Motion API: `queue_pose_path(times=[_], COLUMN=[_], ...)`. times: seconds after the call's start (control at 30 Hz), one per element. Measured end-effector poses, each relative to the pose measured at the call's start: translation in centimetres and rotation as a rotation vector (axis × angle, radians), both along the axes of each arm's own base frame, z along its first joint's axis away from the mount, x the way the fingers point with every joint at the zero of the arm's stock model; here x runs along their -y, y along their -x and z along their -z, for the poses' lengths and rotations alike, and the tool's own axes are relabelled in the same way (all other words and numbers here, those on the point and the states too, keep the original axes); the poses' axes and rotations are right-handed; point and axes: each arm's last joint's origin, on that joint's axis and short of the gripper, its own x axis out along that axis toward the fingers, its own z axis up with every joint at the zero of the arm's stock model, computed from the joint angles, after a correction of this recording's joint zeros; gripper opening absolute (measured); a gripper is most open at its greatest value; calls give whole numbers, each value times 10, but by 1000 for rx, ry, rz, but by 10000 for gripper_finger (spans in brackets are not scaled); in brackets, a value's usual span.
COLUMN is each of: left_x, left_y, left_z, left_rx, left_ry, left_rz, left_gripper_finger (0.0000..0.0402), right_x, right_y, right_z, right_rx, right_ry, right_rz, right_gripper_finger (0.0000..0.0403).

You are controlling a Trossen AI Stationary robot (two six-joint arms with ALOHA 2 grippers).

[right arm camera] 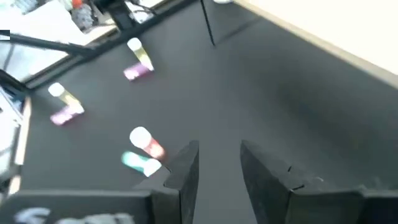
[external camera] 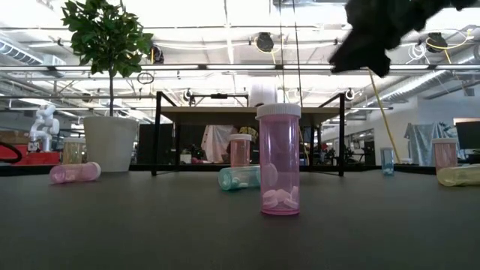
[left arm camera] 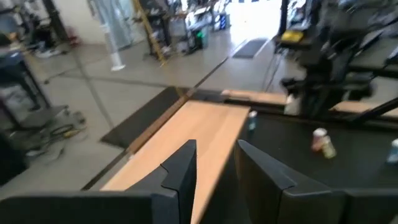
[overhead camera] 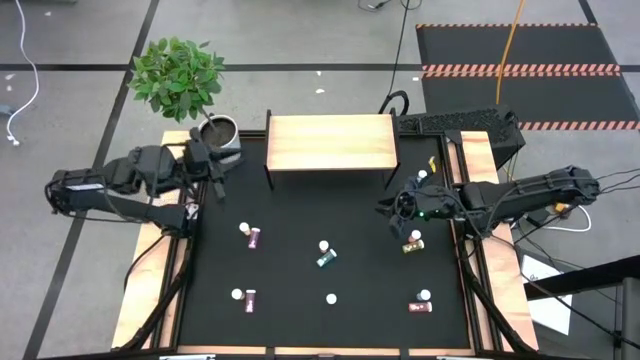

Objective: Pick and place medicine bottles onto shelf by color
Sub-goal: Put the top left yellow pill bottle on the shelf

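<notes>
The right gripper (right arm camera: pixel 219 149) hangs over the black mat just in front of the shelf's (overhead camera: pixel 330 143) right front leg. Its fingers stand a little apart with nothing between them. The left gripper (left arm camera: pixel 216 149) waits off the shelf's left end, beside the plant pot (overhead camera: pixel 222 130), its fingers likewise parted and empty.

No sorting shows yet. The shelf's wooden top is bare in the high view, so no medicine bottle has been placed there.

The bottles are all on the mat in front of the shelf:
- A yellow one (overhead camera: pixel 413 241) lies nearest the right gripper, just in front of it.
- A small capped one (overhead camera: pixel 422 178) sits close by the shelf's right front leg; its colour is hard to tell.
- A teal one (overhead camera: pixel 325 252) lies in front of the shelf's middle.
- A pink one (overhead camera: pixel 250 235) lies in front of the shelf's left part.
- Five more are farther from the shelf, near the mat's front edge: a pink one (overhead camera: pixel 243 297) to the left with an upright one beside it, an upright pink one (overhead camera: pixel 331 298) in the middle and a pink-red one (overhead camera: pixel 421 303) to the right with an upright one beside it.

I judge the whole task still lies ahead — every bottle has yet to be picked, carried and grouped by colour. The yellow bottle looks the likeliest first pick for the right gripper.
</notes>
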Motion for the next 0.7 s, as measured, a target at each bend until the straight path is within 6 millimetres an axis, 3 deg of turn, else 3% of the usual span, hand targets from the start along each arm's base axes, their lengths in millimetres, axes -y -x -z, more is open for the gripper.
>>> queue_pose_path(times=[0.13,0.23,0.47,0.57,0.7], left_x=[-3,-3,-3,-2,5], left_y=[11,12,7,5,6], left_z=[-15,-14,31,47,63], left_rx=[0,2,-176,-211,-318], left_ry=[31,72,281,441,626], left_rz=[-24,-35,-135,-141,-133], left_gripper_finger=[113,113,113,113,109], right_x=[-13,-21,-28,-37,-52], right_y=[-24,-42,-62,-64,-71], right_z=[-23,-31,-30,-46,-69], right_rx=[-8,-41,-51,9,60], right_ry=[75,145,71,23,130], right_rz=[-43,-62,-4,6,-29], right_gripper_finger=[114,114,114,114,114])
